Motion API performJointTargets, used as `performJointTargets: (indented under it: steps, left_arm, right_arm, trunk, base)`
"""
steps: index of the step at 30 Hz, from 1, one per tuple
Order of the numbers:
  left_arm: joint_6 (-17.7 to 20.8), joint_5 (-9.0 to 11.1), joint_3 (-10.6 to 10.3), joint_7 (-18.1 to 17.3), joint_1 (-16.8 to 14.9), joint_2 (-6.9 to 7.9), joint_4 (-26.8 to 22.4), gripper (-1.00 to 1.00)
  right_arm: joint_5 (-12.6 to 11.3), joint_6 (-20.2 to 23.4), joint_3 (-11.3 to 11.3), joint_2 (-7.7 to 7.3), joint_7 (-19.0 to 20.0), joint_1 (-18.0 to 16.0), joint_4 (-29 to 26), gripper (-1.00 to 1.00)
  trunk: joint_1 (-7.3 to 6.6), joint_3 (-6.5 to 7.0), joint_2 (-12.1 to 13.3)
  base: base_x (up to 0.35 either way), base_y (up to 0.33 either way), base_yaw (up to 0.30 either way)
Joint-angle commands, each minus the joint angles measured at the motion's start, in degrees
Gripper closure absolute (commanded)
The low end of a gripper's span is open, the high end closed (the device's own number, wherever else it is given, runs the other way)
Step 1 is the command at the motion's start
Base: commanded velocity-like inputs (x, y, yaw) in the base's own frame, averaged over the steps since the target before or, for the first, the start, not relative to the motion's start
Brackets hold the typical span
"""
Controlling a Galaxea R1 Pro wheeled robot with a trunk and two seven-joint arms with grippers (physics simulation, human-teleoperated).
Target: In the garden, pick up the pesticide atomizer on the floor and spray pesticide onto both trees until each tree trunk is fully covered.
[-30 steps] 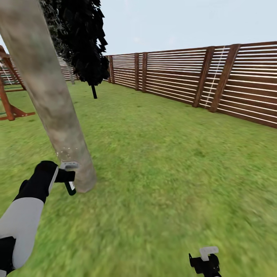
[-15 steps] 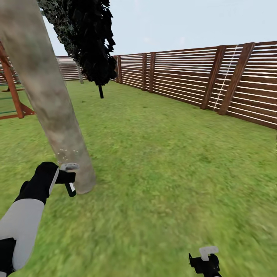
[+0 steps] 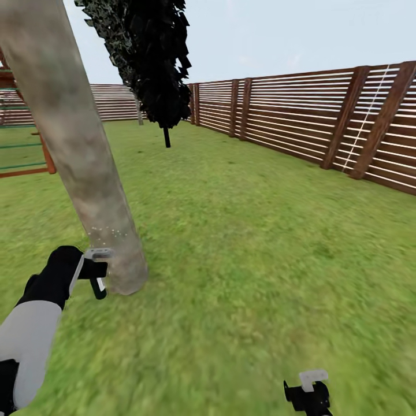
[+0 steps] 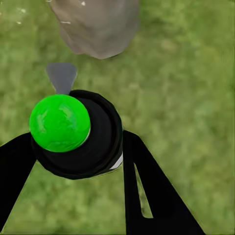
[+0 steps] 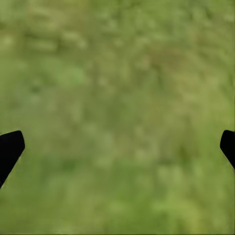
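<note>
Head view has swung left since a second ago; the left gripper [image 3: 97, 271] still clamps the pesticide atomizer [image 4: 78, 134], nozzle right at the near tree trunk [image 3: 86, 167], white flecks dotting its base. Coverage looks partial. Right gripper [image 3: 309, 390] hangs spread and empty. Open lawn [image 3: 260, 231] right, fence [image 3: 323, 127] far off.

the tree trunk [image 3: 75, 150] is pale grey-brown and mottled, the lawn [image 3: 260, 242] blotchy green, the fence [image 3: 300, 124] brown with horizontal slats, and the pesticide atomizer [image 4: 78, 134] black with a bright green top.
</note>
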Motion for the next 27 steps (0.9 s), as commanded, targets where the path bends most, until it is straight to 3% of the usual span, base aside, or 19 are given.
performJointTargets:
  steps: [1, 4, 9, 10, 13, 14, 17, 19, 24, 27]
  left_arm:
    - [-0.05, 0.2, -0.02, 0.04, 0.04, 0.42, 0.07, 1.0]
    - [-0.32, 0.32, -0.33, 0.08, 0.1, 0.57, 0.63, 1.0]
    - [-0.47, 0.38, -0.42, 0.08, 0.07, -3.26, 1.55, 1.0]
    - [-0.47, 0.37, -0.35, 0.08, 0.12, -3.39, 1.63, 1.0]
    - [-0.67, 0.32, 0.52, 0.08, 3.34, -1.66, 1.59, 1.0]
    - [-0.74, 0.32, 1.17, 0.08, 4.35, -0.4, 1.57, 1.0]
    - [-0.93, 0.29, 3.74, 0.06, 5.64, 1.36, 1.56, 1.0]
    - [-1.13, 0.28, 4.6, 0.08, 6.05, 1.39, 1.56, 1.0]
    - [-1.18, 0.28, 4.77, 1.03, 6.15, -0.37, 1.55, 1.0]
    - [-1.18, 0.23, 4.76, 1.88, 6.23, 0.02, 1.55, 1.0]
  right_arm:
    - [0.01, 0.0, 0.0, 0.0, 0.0, 0.0, -0.01, -1.0]
    - [0.06, 0.0, 0.0, 0.0, 0.0, 0.0, 0.02, -1.0]
    - [0.07, 0.0, 0.0, 0.0, 0.0, 0.0, 0.02, -1.0]
    - [0.08, 0.0, 0.0, 0.0, 0.0, 0.0, 0.02, -1.0]
    - [0.09, 0.0, 0.0, 0.0, 0.0, 0.0, 0.02, -1.0]
    - [0.09, 0.0, 0.0, 0.0, 0.0, 0.0, 0.02, -1.0]
    - [0.09, 0.0, 0.0, 0.0, 0.0, 0.0, 0.02, -1.0]
    - [0.09, 0.0, 0.0, 0.0, 0.0, 0.0, 0.02, -1.0]
    - [0.09, 0.0, 0.0, 0.08, 0.0, 0.0, 0.02, -1.0]
    - [0.09, 0.0, 0.0, 0.09, 0.0, 0.0, 0.02, -1.0]
  trunk:
    - [0.0, 0.0, 0.0]
    - [0.0, 0.0, 0.0]
    - [0.0, 0.0, 0.0]
    - [0.0, 0.0, 0.0]
    - [0.0, 0.0, 0.0]
    - [0.0, 0.0, 0.0]
    - [0.0, 0.0, 0.0]
    - [0.0, 0.0, 0.0]
    - [0.0, 0.0, 0.0]
    - [0.0, 0.0, 0.0]
  base:
    - [0.303, -0.105, 0.26]
    - [0.303, -0.109, 0.094]
    - [0.298, -0.133, 0.005]
    - [0.285, -0.155, 0.0]
    - [0.106, -0.218, 0.0]
    - [-0.153, -0.219, 0.0]
    - [-0.218, -0.208, 0.0]
    - [-0.027, -0.247, 0.0]
    - [0.191, -0.155, 0.176]
    - [0.035, -0.016, 0.27]
